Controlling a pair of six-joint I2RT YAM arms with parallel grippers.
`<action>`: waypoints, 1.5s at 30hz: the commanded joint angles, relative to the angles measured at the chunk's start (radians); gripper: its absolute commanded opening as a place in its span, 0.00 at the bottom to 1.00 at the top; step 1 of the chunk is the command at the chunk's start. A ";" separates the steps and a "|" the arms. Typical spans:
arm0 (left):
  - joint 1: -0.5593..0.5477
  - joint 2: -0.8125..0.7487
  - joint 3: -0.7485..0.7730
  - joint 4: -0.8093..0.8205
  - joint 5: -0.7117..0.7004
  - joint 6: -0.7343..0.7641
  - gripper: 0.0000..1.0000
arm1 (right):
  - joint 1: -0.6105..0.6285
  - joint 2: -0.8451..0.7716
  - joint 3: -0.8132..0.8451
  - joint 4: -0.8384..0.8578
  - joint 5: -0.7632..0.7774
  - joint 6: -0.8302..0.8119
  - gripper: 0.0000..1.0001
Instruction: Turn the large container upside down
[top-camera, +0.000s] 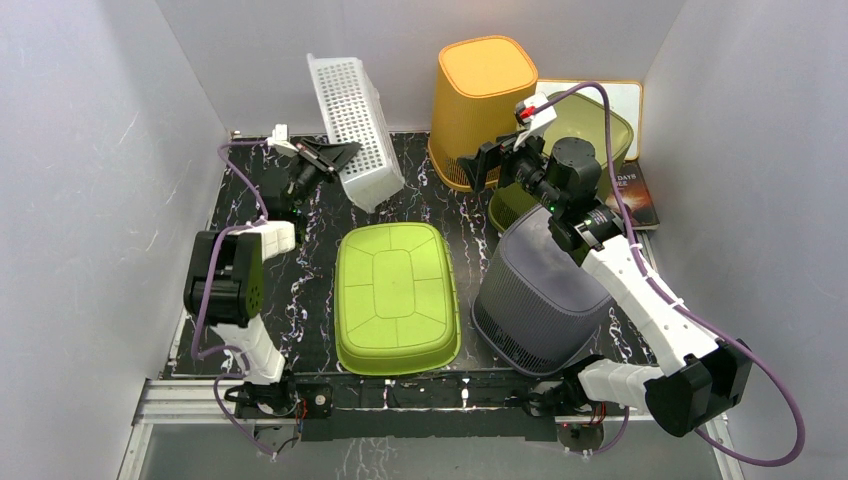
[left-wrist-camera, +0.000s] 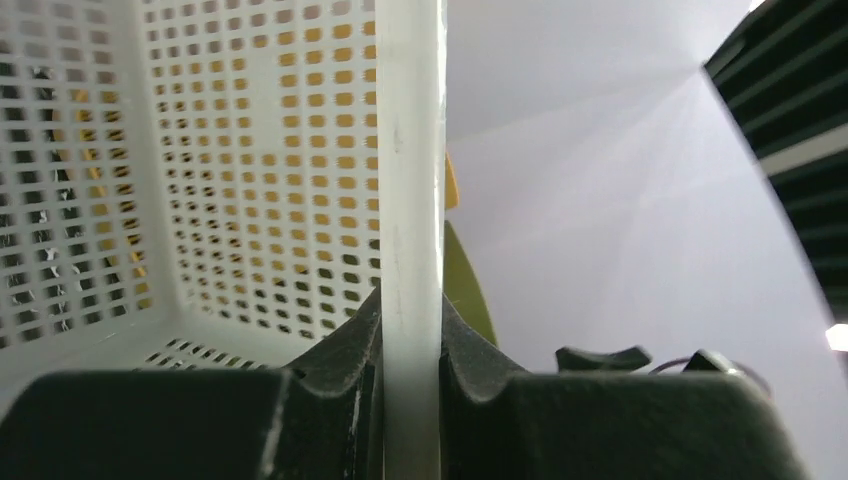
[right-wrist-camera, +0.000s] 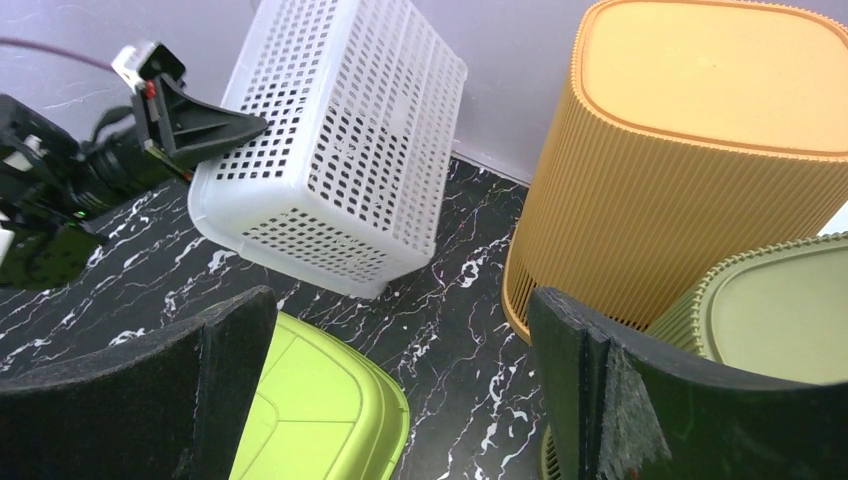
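The large container is a white perforated basket (top-camera: 355, 120) at the back of the table. It is tilted up on one lower edge, its opening facing left towards the left arm. My left gripper (top-camera: 335, 155) is shut on the basket's rim (left-wrist-camera: 410, 200), with one finger on each side of the rim wall. The basket also shows in the right wrist view (right-wrist-camera: 340, 150), lifted on its left side. My right gripper (top-camera: 490, 165) is open and empty, and hovers above the table in front of the orange bin (top-camera: 480, 100).
A lime green tub (top-camera: 395, 295) lies upside down at the centre front. A grey ribbed bin (top-camera: 535, 290) stands at the right front. An olive green bin (top-camera: 590, 140), a book (top-camera: 635, 195) and a white board (top-camera: 620, 100) are at the back right. White walls enclose the table.
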 joint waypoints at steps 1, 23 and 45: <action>0.023 0.110 -0.025 0.429 0.020 -0.279 0.00 | -0.002 -0.009 0.020 0.033 0.008 -0.009 0.97; 0.206 0.274 -0.163 0.028 0.102 -0.049 0.10 | -0.002 0.038 0.029 0.038 -0.031 -0.001 0.97; 0.254 0.177 -0.009 -0.627 0.016 0.351 0.44 | -0.001 0.042 0.025 0.020 -0.031 0.002 0.97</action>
